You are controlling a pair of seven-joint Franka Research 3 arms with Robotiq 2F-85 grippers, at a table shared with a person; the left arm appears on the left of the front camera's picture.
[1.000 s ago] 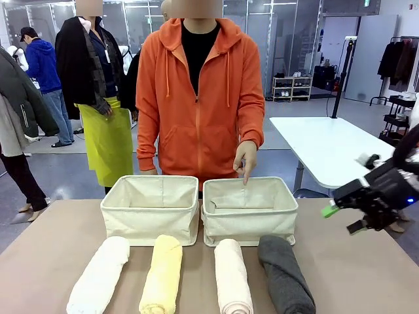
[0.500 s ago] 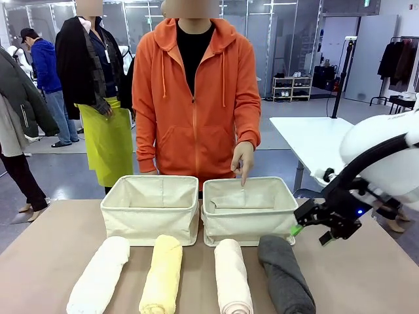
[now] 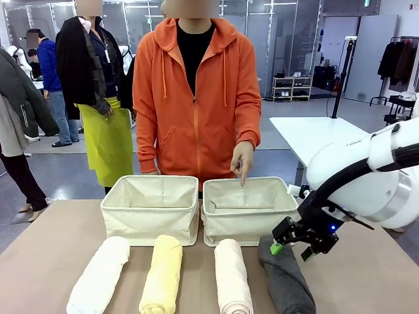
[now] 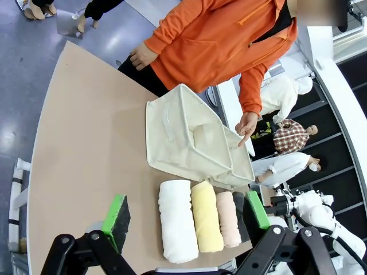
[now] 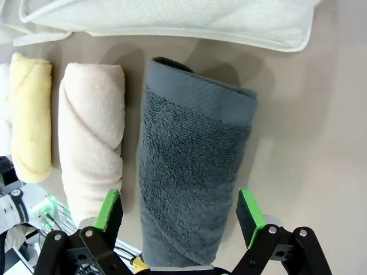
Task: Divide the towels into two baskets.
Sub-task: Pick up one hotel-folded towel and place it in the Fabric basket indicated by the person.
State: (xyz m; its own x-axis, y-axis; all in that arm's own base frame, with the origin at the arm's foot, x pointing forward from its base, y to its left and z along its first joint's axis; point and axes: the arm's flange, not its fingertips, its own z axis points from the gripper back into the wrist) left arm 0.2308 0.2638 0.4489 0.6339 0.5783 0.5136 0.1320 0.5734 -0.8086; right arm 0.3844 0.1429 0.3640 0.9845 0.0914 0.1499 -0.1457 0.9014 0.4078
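Got the right pincer (image 5: 179,213) spread wide, straddling the dark grey towel (image 5: 189,143) on the near side of the table (image 3: 366,275); left pincer (image 4: 186,213) gaping too. Could snag the pink-beige towel (image 5: 92,149) just beside, or pinch only the outer wrap and unroll it. Farther back, a hand (image 3: 244,159) pointing into the right basket (image 3: 249,222), easy to bump.

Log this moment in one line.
right gripper: open over grey towel | left gripper: open, above table | hand: pointing into right basket | left basket: empty
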